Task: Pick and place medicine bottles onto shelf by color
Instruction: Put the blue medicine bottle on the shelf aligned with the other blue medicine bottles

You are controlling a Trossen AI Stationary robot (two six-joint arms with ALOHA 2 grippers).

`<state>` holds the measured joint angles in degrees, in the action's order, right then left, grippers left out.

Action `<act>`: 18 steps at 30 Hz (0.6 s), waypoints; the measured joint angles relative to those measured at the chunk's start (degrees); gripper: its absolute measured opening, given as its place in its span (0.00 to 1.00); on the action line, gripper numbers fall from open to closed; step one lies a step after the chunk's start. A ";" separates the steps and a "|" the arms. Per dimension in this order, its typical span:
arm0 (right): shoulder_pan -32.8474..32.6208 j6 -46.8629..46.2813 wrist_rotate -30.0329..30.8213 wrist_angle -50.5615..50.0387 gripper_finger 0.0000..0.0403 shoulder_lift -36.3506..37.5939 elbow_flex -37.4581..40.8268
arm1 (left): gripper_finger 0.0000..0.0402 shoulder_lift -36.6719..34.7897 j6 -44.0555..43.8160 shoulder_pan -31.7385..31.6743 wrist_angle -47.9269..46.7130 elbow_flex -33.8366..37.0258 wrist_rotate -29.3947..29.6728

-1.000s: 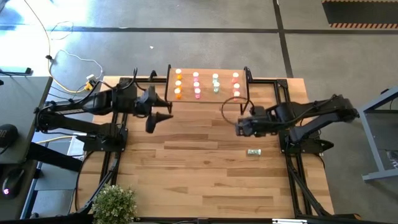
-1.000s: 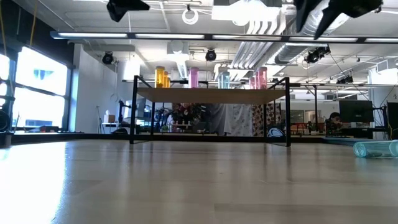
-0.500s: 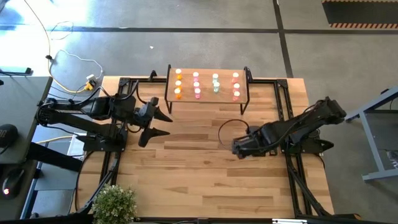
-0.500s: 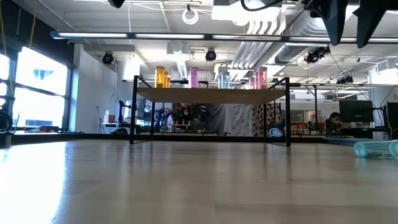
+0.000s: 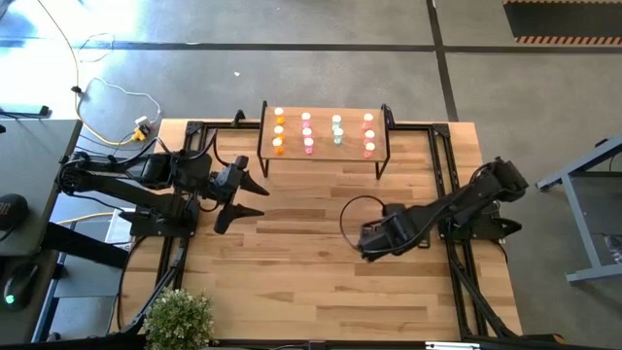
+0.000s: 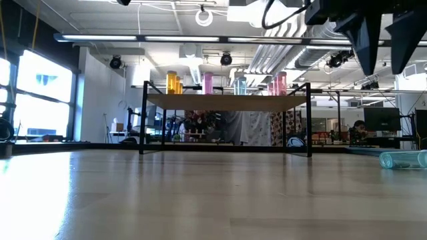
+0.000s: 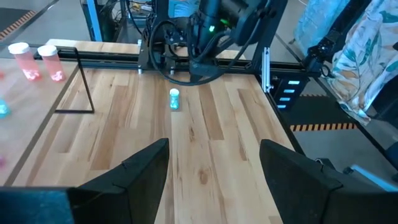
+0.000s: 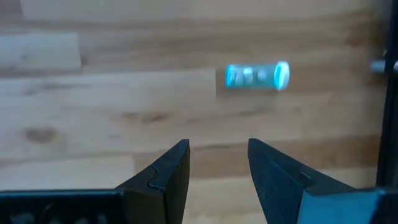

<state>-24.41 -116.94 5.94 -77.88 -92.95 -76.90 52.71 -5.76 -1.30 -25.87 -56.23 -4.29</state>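
A teal-green medicine bottle (image 8: 256,75) with a pale cap lies on its side on the table, also seen in the low view (image 6: 402,159) and the left wrist view (image 7: 174,99). My right gripper (image 8: 217,165) hangs open above the table, pointing down, a little short of the bottle; in the high view my right gripper (image 5: 369,241) and its arm cover the bottle. The shelf (image 5: 324,153) at the table's far side carries upright orange (image 5: 279,131), pink (image 5: 307,133), teal (image 5: 337,129) and red (image 5: 369,134) bottles in columns. My left gripper (image 5: 245,197) waits open at the left.
A black cable loop (image 5: 352,216) from the right arm hangs over the table's middle. A potted plant (image 5: 180,319) stands at the near left corner. Black frame rails (image 5: 457,277) run along the table's left and right sides.
My right gripper has moved toward the table's near edge and down, rolling about its wrist, until it covers the lying teal bottle in the high view. My left arm has swung a little toward the near edge. The bottle has stayed where it was.
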 joint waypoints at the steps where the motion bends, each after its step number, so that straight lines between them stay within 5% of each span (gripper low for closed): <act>1: 0.30 0.42 0.69 -0.59 0.38 -0.36 0.00 | 0.61 0.00 0.00 0.00 0.00 0.00 0.02; 11: 3.84 12.42 -1.51 -9.12 0.38 0.23 0.20 | 0.61 0.00 0.00 0.00 0.41 0.00 0.30; 18: 4.67 18.46 0.12 -11.89 0.38 5.27 1.02 | 0.61 0.02 -1.24 0.00 0.57 0.02 6.71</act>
<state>-19.75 -98.48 6.07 -89.77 -87.68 -75.88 52.73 -7.00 -1.30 -25.30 -56.21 2.41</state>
